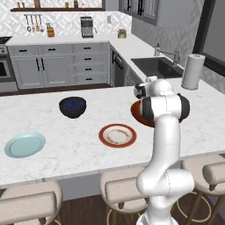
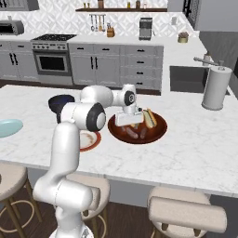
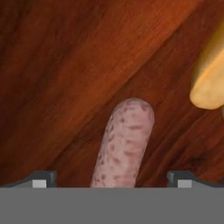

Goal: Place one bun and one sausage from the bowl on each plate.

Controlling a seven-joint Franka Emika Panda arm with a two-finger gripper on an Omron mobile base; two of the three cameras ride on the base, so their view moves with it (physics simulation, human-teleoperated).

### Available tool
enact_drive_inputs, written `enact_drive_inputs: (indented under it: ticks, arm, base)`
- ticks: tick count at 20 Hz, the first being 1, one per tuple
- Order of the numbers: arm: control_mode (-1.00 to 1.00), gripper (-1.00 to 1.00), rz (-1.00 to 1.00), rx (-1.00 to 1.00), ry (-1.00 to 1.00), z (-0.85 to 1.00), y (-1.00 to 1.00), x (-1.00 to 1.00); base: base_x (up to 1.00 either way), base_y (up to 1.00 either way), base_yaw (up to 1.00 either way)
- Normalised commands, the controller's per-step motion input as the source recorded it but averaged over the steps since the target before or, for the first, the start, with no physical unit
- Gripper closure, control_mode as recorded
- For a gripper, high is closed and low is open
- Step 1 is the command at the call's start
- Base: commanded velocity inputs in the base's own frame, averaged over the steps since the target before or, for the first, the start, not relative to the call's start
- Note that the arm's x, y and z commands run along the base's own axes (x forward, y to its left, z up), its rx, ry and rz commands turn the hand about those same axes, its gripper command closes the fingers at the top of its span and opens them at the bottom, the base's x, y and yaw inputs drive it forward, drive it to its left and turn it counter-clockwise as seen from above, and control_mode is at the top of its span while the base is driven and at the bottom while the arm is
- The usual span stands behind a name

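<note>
The wide reddish-brown wooden bowl [image 2: 158, 131] sits on the island counter with buns [image 2: 149, 117] and sausages [image 2: 133, 133] in it. My gripper [image 2: 128, 124] hangs low over the bowl's left part, pointing down. In the hand view its fingertips [image 3: 42, 179] stand open on either side of a pale pink speckled sausage [image 3: 124, 146] lying on the bowl's wood [image 3: 65, 65], with a bun's end [image 3: 210, 81] to the right. The red-rimmed plate [image 1: 117, 135] lies left of the bowl. At the counter's far left is the pale blue-green plate [image 1: 25, 145]. Nothing is held.
A dark blue-black bowl [image 1: 72, 107] stands behind the plates. A paper towel roll [image 1: 193, 71] stands at the counter's right, with the sink [image 1: 154, 66] beyond it. Padded stools [image 1: 123, 191] line the near edge of the counter.
</note>
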Motion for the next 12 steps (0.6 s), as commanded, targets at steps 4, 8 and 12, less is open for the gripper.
enact_drive_inputs:
  ticks: [4,8,12]
  arm:
    - [-1.0,-1.0,0.0,0.0,0.0,-0.3,0.0,0.0]
    - [-1.0,-1.0,0.0,0.0,0.0,-0.23,0.0,0.0]
    - [-1.0,1.0,0.0,0.0,0.0,-0.1,0.0,0.0]
  base:
    - [0.0,0.0,0.0]
    - [0.0,0.0,0.0]
    - [0.0,0.0,0.0]
